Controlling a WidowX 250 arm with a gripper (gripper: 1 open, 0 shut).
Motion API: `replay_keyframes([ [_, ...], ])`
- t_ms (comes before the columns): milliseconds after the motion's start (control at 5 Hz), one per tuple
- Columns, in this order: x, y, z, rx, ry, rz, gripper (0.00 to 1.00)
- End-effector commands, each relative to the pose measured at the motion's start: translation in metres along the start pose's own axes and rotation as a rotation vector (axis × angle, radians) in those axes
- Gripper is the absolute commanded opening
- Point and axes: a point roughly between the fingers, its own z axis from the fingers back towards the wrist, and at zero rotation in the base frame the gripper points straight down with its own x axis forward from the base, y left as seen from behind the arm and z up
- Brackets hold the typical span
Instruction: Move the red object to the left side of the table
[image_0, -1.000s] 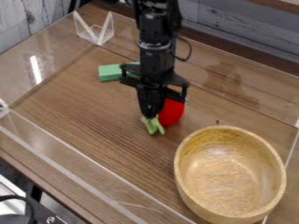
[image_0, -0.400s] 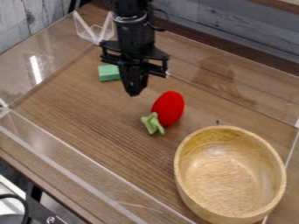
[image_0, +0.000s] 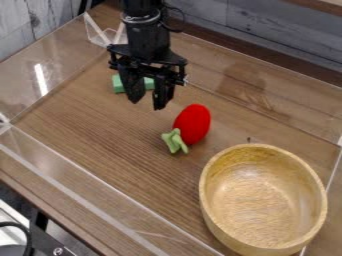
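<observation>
The red object (image_0: 191, 124) lies on the table (image_0: 94, 150), free of any grasp, just up-left of the wooden bowl (image_0: 263, 207), its leafy stem pointing away from the bowl. The gripper (image_0: 148, 97) hangs farther from the bowl, jaws spread and empty. A green block (image_0: 119, 84) seems partly hidden behind it.
</observation>
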Motion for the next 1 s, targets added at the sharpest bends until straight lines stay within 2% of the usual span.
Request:
replay_keyframes([
  [0,0.005,-0.010,0.004,0.001,-0.026,-0.034,1.00],
  [400,0.002,-0.029,-0.009,-0.010,-0.013,-0.070,1.00],
  [800,0.005,-0.039,-0.026,-0.021,-0.029,-0.067,1.00],
])
